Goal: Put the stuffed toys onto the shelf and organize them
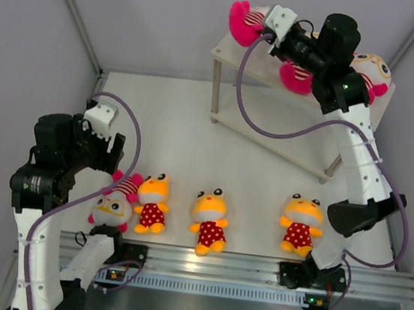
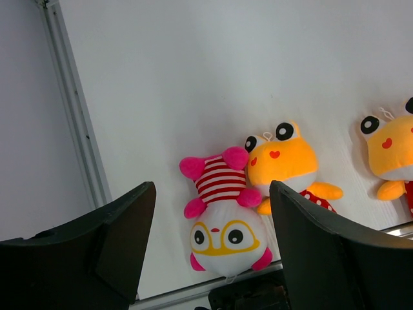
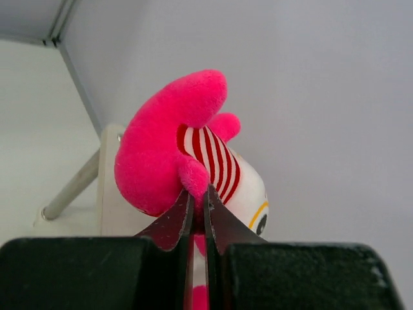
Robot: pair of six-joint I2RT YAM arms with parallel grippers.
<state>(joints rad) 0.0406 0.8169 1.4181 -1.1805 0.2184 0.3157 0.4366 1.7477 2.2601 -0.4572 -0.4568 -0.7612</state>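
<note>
- Grey panel walls [image 1: 171, 14] close in the white surface [image 1: 193, 146]. A silver aluminium rail [image 1: 216, 263] runs along its lower edge, and a purple cable [image 1: 138, 146] arcs off the left arm.
- The two-tier shelf of cream boards on thin silver legs [image 1: 238, 57] stands at the upper right of the overhead view. The right arm lies across the middle of its top board.
- The right fingers [image 1: 264, 27] are clenched on a pink plush toy in a red-white striped shirt [image 1: 246, 22]. They pinch it at the shelf's upper-left corner. In the right wrist view its pink limb rises just above the fingertips, with the board's corner behind.
- A second pink striped toy [image 1: 296, 77] lies on the top board, mostly hidden under the arm.
- A third pink toy with a white face and yellow glasses [image 1: 374, 70] lies at the board's right end.
- The left fingers [image 1: 110, 154] are spread wide and grasp nothing. They hover at the left of the frame.
- A fourth pink toy with glasses [image 1: 114, 203] lies on the surface below them, head toward the rail. In the left wrist view it shows between the two fingers, apart from both.
- The left yellow-orange plush in a red polka-dot outfit [image 1: 153, 203] touches that toy's side.
- The middle yellow-orange plush [image 1: 210, 220] and the right yellow-orange plush [image 1: 302, 223] sit further right along the rail, apart from each other.
</note>
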